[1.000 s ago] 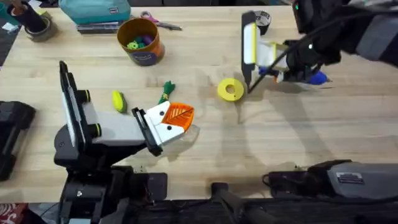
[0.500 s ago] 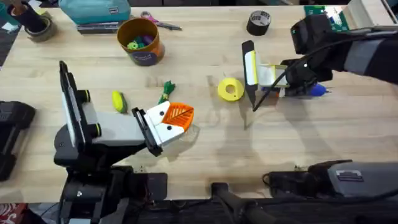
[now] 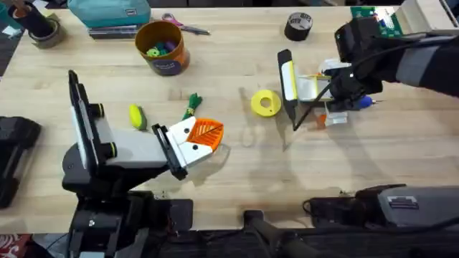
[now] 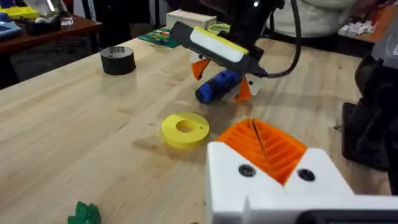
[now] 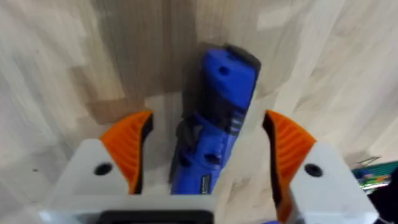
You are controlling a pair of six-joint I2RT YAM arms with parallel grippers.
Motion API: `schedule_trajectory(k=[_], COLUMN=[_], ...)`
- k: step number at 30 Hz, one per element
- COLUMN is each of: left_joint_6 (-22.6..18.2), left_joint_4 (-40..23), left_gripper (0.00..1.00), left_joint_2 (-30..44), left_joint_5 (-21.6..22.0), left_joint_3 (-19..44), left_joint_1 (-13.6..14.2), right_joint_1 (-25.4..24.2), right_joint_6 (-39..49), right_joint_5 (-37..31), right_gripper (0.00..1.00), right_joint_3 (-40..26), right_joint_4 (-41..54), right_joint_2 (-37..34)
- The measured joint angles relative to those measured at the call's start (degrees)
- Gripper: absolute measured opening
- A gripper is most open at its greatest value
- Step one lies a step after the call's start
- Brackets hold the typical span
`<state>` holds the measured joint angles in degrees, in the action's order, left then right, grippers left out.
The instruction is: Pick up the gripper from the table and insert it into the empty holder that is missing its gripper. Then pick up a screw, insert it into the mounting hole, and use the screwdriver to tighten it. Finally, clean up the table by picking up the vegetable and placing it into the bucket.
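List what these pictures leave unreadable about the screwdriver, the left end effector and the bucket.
- Screwdriver: in the right wrist view the bit end is cut off by the bottom edge; overhead, the right arm covers most of it.
- Left end effector: in the left wrist view the picture edge crops it.
- Bucket: overhead, its contents are too small to name.

You are working under bright, even light from above, so the wide light wooden counter reads clearly and shadows stay soft and short. A faint grey shadow trails on the wood below the right arm. In the right wrist view the blue cylindrical screwdriver and the wood grain are smeared and soft. In the left wrist view the room behind falls dim and blurred.
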<state>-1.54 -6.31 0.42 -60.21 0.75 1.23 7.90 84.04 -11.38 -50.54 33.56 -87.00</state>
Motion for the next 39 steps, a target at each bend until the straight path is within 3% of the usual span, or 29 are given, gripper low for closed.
schedule_trajectory(k=[6, 7, 12, 13, 14, 24, 30, 34, 39], left_joint_6=[0.00, -0.32, -0.39, -0.22, -0.29, 1.01, 4.09, 4.61, 4.33], left_joint_4=[0.00, 0.01, 0.00, 0.00, 0.00, 2.01, 1.79, 1.72, -2.71], left_gripper=[0.004, 0.044, 0.831, 0.943, 0.976, 0.986, 0.985, 0.985, 0.985], left_joint_2=[0.01, -0.01, 0.01, -0.02, 0.01, 0.01, -0.02, 0.41, 6.78], left_joint_5=[-0.02, 0.01, 0.01, -0.02, 0.01, 1.74, 9.88, 16.71, 24.43], left_joint_3=[0.00, 0.00, 0.00, 0.00, 0.00, -0.07, 2.14, 8.44, 18.04], left_joint_1=[0.00, 0.00, 0.01, 0.00, 0.00, 0.00, -0.26, -0.26, -0.26], right_joint_1=[0.20, 0.30, 0.94, 0.98, 0.98, 0.98, 2.37, 4.87, 8.35], right_joint_6=[0.00, -0.27, -7.67, -10.46, -13.08, -40.67, -56.32, -65.74, -72.57], right_joint_5=[-0.24, -0.38, -0.61, -0.61, -0.59, 0.33, 0.33, 0.48, 0.56], right_gripper=[0.995, 0.995, 0.995, 0.995, 0.995, 0.995, 0.995, 0.995, 0.995], right_joint_3=[-0.02, 0.00, 0.02, 0.02, 0.02, -0.11, -0.13, -0.20, -0.47], right_joint_4=[-0.40, -0.81, -7.61, -9.12, -10.17, -15.70, -15.58, -15.49, -13.11], right_joint_2=[0.13, 0.31, 3.84, 5.32, 6.65, 18.72, 26.55, 33.72, 42.51])
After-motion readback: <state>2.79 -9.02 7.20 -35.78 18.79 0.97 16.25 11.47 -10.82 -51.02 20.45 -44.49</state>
